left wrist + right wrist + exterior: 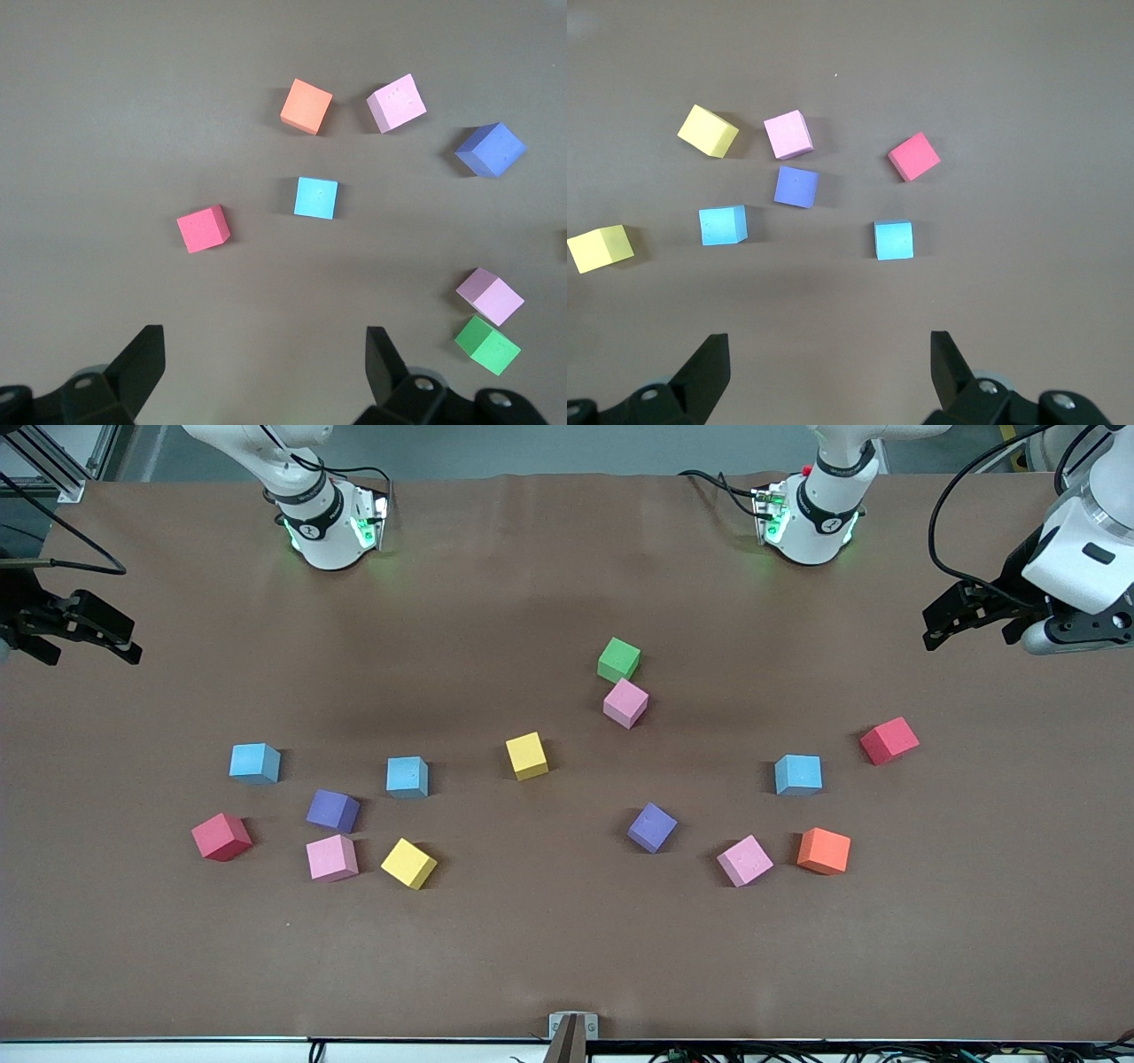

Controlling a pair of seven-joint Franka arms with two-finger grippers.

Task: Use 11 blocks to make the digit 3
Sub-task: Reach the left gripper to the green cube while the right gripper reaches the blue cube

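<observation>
The left gripper (pixel 941 624) hangs wide open and holds nothing, over the table's edge at the left arm's end; the right gripper (pixel 93 638) is likewise spread wide and empty over the right arm's end. Both arms wait.

In the front view the blocks lie scattered on the brown table (pixel 567 957), none joined into a figure. Taking the yellow block (pixel 527 755) near the middle as landmark: the green block (pixel 618 660) and a pink block (pixel 625 702) touching it sit farther from the camera, toward the left arm's end. A purple block (pixel 652 827), a pink block (pixel 744 860), the orange block (pixel 824 850) and a light blue block (pixel 798 774) lie toward that same end, with a red cube (pixel 889 740) past them. Toward the right arm's end lie 2 light blue blocks (pixel 407 777) (pixel 255 763), a purple block (pixel 333 810), a pink block (pixel 331 857), a second yellow block (pixel 408 863) and another red cube (pixel 221 837).

The left wrist view shows its open fingers (pixel 142 363) above bare table, with the orange block (pixel 306 106), light blue block (pixel 316 197) and red cube (pixel 204 229) apart from one another.

The right wrist view shows open fingers (pixel 707 365), and the purple block (pixel 796 187) just beside the pink block (pixel 788 135).
</observation>
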